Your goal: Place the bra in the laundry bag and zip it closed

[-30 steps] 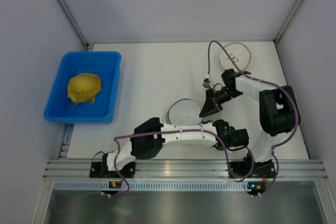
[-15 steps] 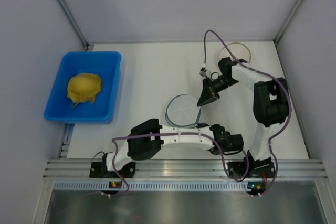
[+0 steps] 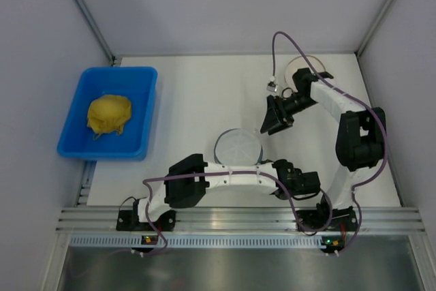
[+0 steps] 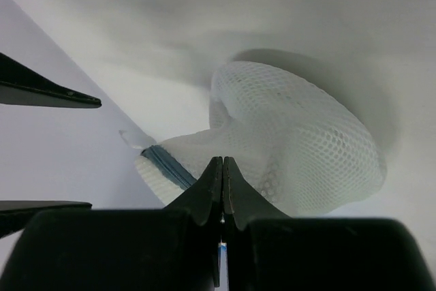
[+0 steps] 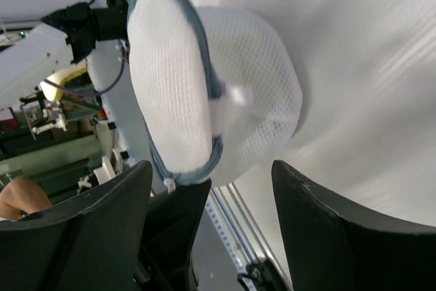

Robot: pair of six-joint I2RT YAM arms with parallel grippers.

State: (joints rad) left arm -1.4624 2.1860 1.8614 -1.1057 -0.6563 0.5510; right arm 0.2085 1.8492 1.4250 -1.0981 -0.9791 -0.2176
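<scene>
Laundry bag [image 5: 252, 86]: white, open honeycomb mesh; zipper rim [image 5: 208, 66] dull blue-grey. Bin [image 3: 139, 138]: bright blue. Cloth lump [image 3: 109, 114] in it: yellow. Table [image 3: 197, 100]: plain white. Disc [image 3: 298, 67]: white with tan rim. Left arm [image 3: 238, 175] and right arm [image 3: 334, 103]: white links, black joints; cables [image 3: 276, 52] were purple. Left gripper [image 4: 223, 161] and right gripper [image 5: 211, 168]: black fingers.

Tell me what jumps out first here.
The white mesh laundry bag at mid-table stands out first. Its zipper rim looks pinched in the shut left gripper, and the open right gripper hovers just beyond it. Next is the bright blue bin at the far left, holding a yellow cloth lump.
</scene>
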